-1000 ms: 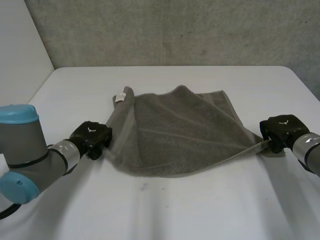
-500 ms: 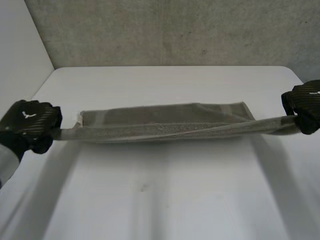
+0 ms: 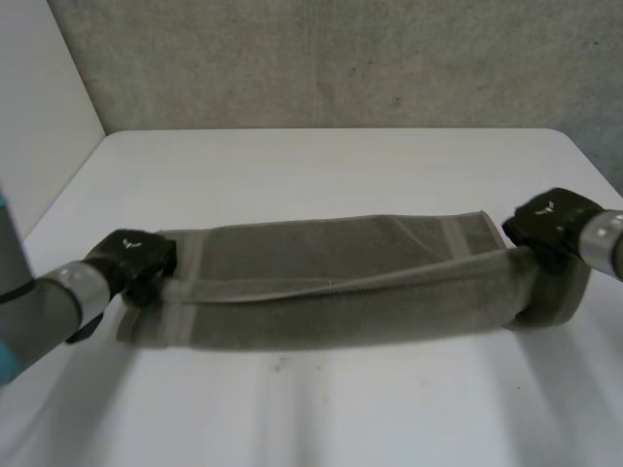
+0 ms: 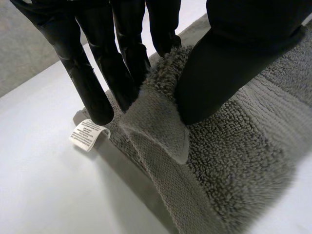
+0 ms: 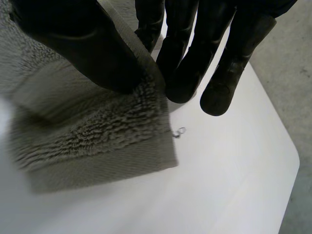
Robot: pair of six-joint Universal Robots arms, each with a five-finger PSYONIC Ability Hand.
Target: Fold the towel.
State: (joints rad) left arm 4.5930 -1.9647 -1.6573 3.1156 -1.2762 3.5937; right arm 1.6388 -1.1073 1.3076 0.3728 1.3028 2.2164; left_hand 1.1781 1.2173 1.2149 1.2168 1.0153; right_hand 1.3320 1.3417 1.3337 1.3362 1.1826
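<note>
still pinched at both ends, held edge still strung in the air as 0.5 s ago, not spread loose & wide as 1 s ago: only towel's far part down on the white table (image 3: 321,165), held edge being carried over it, in a long band across mid frame in head view. top layer's edge stopping short of the far edge, so a strip of the lower layer showing along the far side; rounded fold along the near side. left hand (image 3: 131,261) at centre left of frame, on the band's left short end. right hand (image 3: 547,226) at centre right, on the right short end, w/ a thick bunched end just below it. both lower & further in than 0.5 s ago. left wrist view: thumb (image 4: 229,63) pressed on the pile, fingers (image 4: 85,78) on the other side of a raised ridge of cloth, so clamped on that corner. white care label (image 4: 88,135) on the table by the fingertips, poking out from the towel's edge. right wrist view: thumb (image 5: 83,44) on top of the cloth, fingers (image 5: 187,63) behind the edge, corner nipped between, so grasping too. meaning for the task, as a judgement: first lengthwise fold prob. still being made, approx. halfway or less. not squared up yet, w/ right end bunched & edges offset, so likely needs a tug or smoothing before letting go. next prob. lay the edge down, release, regrasp one short end & carry over to the other. risk: dragging the top layer on release & undoing the fold.
</note>
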